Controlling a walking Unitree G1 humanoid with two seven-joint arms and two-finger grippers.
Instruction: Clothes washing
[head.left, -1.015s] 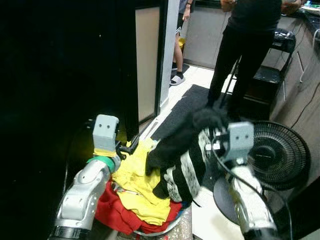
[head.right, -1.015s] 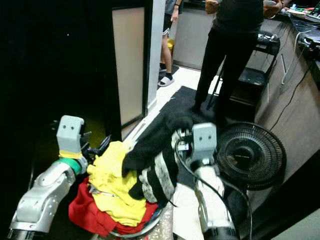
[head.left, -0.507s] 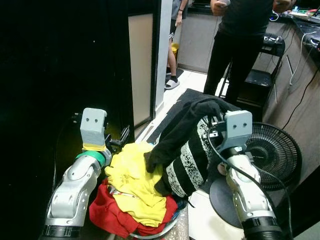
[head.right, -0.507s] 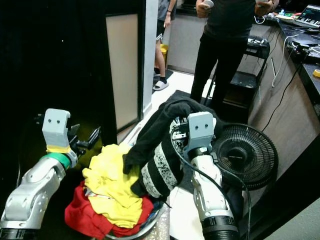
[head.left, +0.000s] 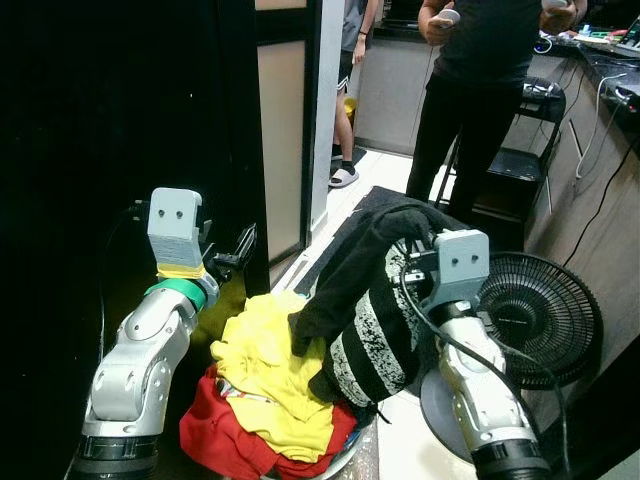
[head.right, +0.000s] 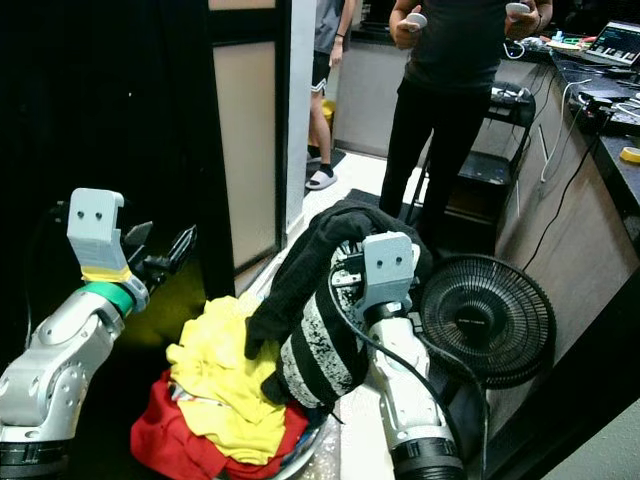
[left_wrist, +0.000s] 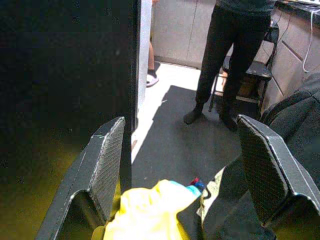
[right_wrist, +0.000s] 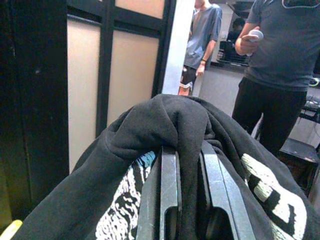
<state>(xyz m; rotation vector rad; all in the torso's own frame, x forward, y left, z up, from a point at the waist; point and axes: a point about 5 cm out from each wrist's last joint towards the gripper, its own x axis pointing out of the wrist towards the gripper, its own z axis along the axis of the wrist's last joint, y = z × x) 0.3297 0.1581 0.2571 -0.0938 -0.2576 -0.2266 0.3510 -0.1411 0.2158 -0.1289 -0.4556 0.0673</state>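
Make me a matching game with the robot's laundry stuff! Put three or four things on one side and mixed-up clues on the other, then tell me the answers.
Things:
1. black garment
2. yellow garment
3. red garment
4. fan

Clues:
A. at the bottom of the pile
B. stands on the floor beside the right arm
C. draped over the right gripper, with its jaws shut on it
D. lies on top of the red one, below the open left gripper

Pairs: 1-C, 2-D, 3-A, 4-B
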